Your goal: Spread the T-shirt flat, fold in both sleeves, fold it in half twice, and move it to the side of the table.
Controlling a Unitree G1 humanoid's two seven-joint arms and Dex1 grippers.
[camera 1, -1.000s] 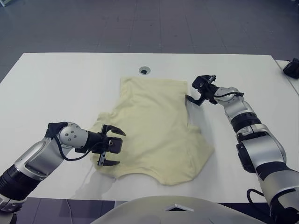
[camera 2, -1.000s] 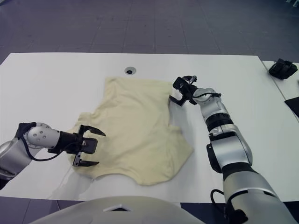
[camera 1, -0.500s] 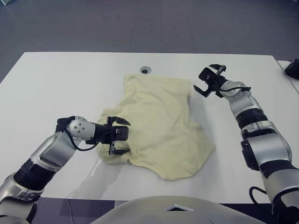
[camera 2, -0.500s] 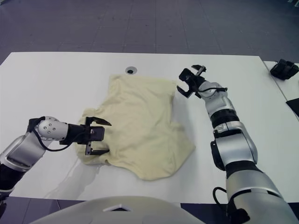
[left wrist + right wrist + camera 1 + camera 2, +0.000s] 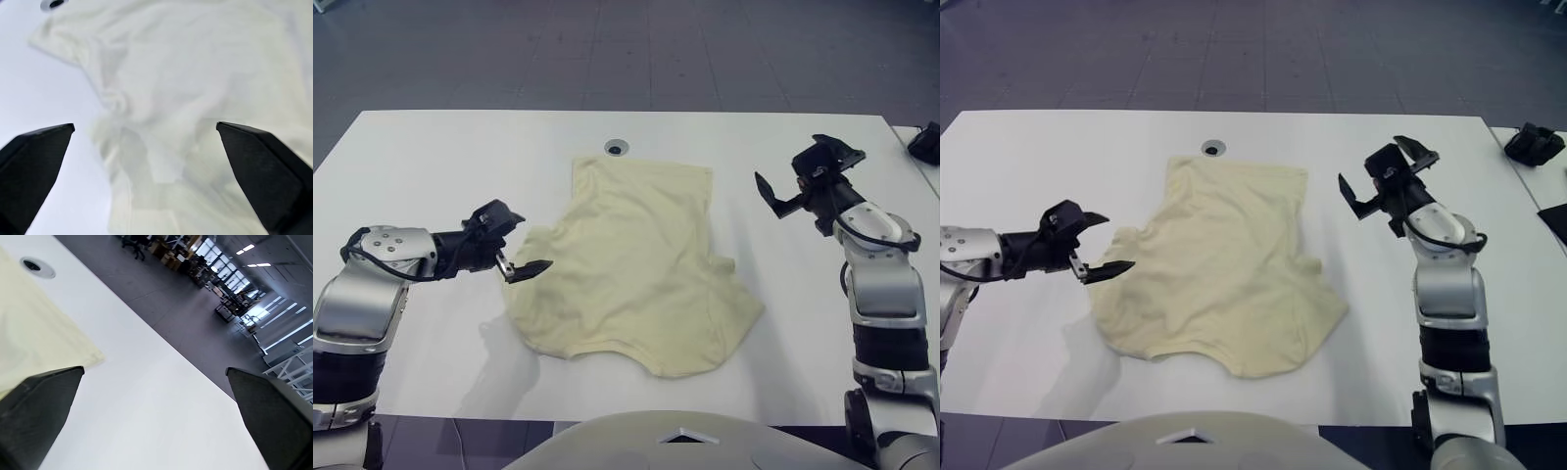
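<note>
Treat the T-shirt (image 5: 636, 264), rumpled at the middle of the table (image 5: 431, 157), as light, limp and quick to bunch, pinching sleeve or hem edges with the left gripper (image 5: 536, 240), wide open beside it, and the right gripper (image 5: 790, 164), likewise open, farther off.

The pale yellow cloth T-shirt (image 5: 636, 259) lies open on the white bench (image 5: 431, 157), partly spread but not flat. Its straight, narrower edge lies just beside the round cable hole (image 5: 617, 147). From there the cloth widens away from the hole into an uneven outline, with bunched folds along both side edges and a curved, rumpled edge farthest from the hole.
</note>
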